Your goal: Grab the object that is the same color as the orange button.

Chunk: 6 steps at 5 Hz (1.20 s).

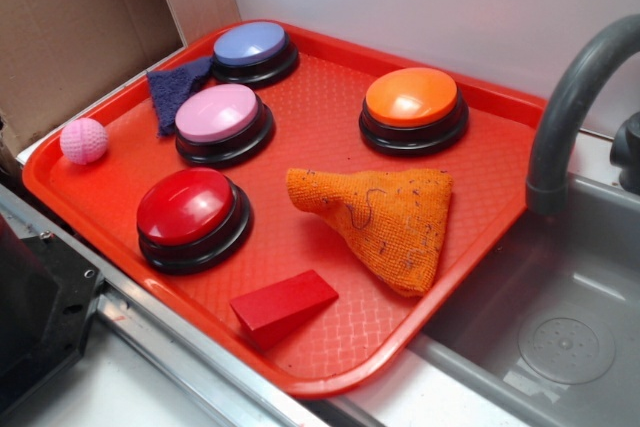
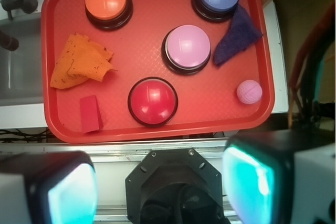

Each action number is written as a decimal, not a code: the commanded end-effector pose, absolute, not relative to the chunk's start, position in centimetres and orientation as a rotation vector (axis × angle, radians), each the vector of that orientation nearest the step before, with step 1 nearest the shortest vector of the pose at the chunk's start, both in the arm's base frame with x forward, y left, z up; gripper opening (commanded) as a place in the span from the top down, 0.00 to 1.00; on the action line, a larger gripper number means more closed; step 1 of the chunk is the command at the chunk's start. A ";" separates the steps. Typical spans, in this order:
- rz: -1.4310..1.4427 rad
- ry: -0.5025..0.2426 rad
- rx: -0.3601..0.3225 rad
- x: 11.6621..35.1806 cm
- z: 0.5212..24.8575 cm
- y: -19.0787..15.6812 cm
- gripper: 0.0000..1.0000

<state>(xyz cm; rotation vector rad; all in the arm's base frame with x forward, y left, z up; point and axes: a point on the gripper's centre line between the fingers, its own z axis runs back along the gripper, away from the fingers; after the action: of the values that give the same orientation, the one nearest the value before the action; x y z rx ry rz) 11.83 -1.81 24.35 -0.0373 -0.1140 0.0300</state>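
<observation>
Above tray (image 2: 157, 130), end effector (image 2: 160, 192) open, empty.

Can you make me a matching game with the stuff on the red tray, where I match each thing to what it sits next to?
Things:
1. orange rag
2. blue rag
3. pink ball
4. red block

Places:
A. at the tray's edge, on the far side of the pink button from the orange one
B. lying between the blue button and the pink button
C. at the tray's front edge, close to the red button
D. just in front of the orange button

Pairs: 1-D, 2-B, 3-A, 4-C
</observation>
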 end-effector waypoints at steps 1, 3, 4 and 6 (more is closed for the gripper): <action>0.030 -0.114 -0.037 11.8 24.3 -1.8 0.00; -0.137 -0.093 -0.061 18.6 24.2 -0.9 0.00; -0.375 -0.114 -0.065 21.6 24.9 -6.0 0.00; -0.740 -0.057 -0.044 20.5 23.1 -16.4 0.00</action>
<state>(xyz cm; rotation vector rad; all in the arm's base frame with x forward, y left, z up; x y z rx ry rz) 21.28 -15.38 21.55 -0.0301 0.0090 -0.7343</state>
